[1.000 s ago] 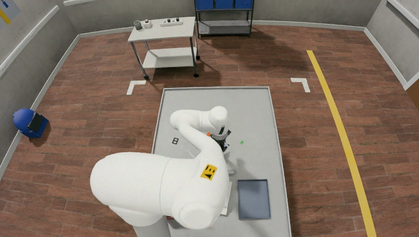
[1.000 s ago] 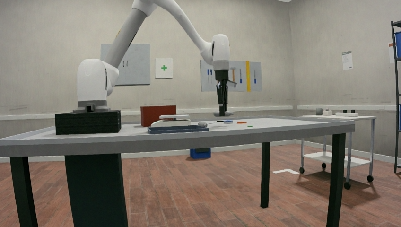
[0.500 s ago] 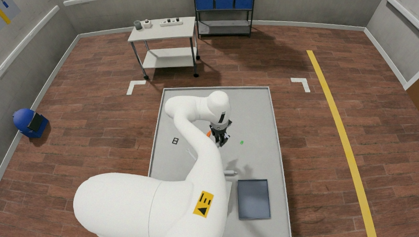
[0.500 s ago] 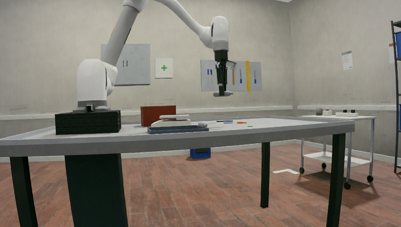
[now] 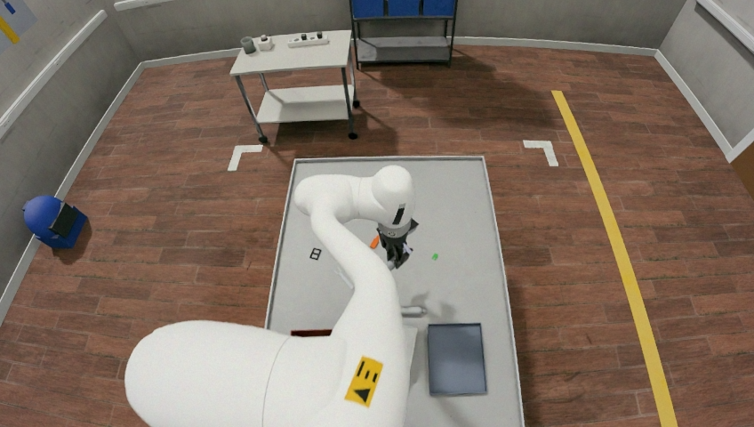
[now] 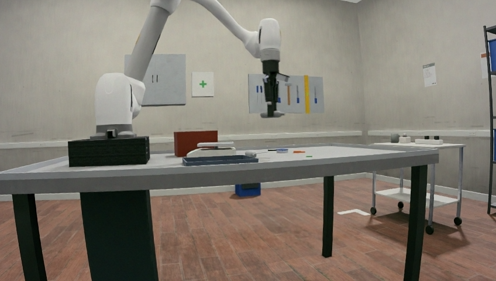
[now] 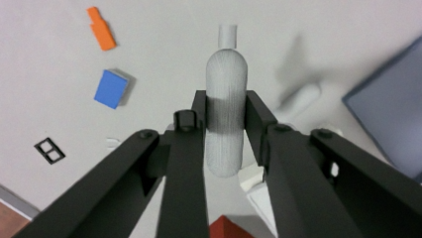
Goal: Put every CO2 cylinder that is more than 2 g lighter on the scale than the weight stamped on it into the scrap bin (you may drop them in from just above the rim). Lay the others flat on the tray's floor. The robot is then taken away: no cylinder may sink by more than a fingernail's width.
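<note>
My gripper (image 7: 225, 106) is shut on a grey CO2 cylinder (image 7: 226, 116), gripped around its middle and held level high above the table; it shows in the exterior view (image 6: 271, 113) and under the wrist in the top view (image 5: 397, 259). A second grey cylinder (image 5: 413, 310) lies flat on the table near the tray, and also shows in the wrist view (image 7: 299, 99) and in the exterior view (image 6: 250, 153). The blue-grey tray (image 5: 455, 358) is at the table's near right. The white scale (image 6: 211, 148) and the red scrap bin (image 6: 195, 141) stand to the left of the tray, partly hidden by the arm in the top view.
An orange block (image 7: 101, 35), a blue block (image 7: 111, 89), a small green piece (image 5: 435, 256) and a black frame marker (image 5: 315, 253) lie on the table. The arm's black base block (image 6: 108, 150) stands at the near end. A white cart (image 5: 296, 68) stands beyond the table.
</note>
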You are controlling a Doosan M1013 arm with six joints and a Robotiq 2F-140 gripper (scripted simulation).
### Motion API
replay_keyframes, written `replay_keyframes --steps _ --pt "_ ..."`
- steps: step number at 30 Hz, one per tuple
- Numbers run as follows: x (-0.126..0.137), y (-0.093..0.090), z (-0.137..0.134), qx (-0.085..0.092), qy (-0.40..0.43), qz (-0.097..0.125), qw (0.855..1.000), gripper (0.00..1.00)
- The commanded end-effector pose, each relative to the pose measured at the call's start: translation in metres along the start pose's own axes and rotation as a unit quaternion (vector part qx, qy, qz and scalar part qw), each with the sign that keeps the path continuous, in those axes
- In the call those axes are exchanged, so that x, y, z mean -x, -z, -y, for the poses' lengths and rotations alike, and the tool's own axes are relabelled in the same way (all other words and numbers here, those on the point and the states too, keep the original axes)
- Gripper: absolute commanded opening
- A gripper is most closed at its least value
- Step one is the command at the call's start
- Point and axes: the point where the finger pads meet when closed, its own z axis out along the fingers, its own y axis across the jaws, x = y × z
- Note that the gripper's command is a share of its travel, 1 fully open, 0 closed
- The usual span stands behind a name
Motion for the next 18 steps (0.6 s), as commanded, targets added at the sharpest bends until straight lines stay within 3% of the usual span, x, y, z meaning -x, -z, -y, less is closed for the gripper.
replay_keyframes --steps 1,2,4,6,10,14,18 --pt "0.043 0.009 -0.032 -0.002 -0.107 -0.004 0.994 0.1" --pt "0.061 0.011 -0.047 -0.002 -0.153 -0.005 0.988 0.1" --pt "0.061 0.011 -0.047 -0.002 -0.153 -0.005 0.988 0.1" --pt "0.101 0.011 -0.08 -0.002 -0.246 -0.004 0.969 0.1" --pt "0.15 0.004 -0.12 -0.001 -0.356 0.002 0.934 0.1" --pt "0.194 -0.001 -0.157 -0.003 -0.463 -0.002 0.886 0.1" --pt "0.194 -0.001 -0.158 -0.003 -0.47 -0.003 0.883 0.1"
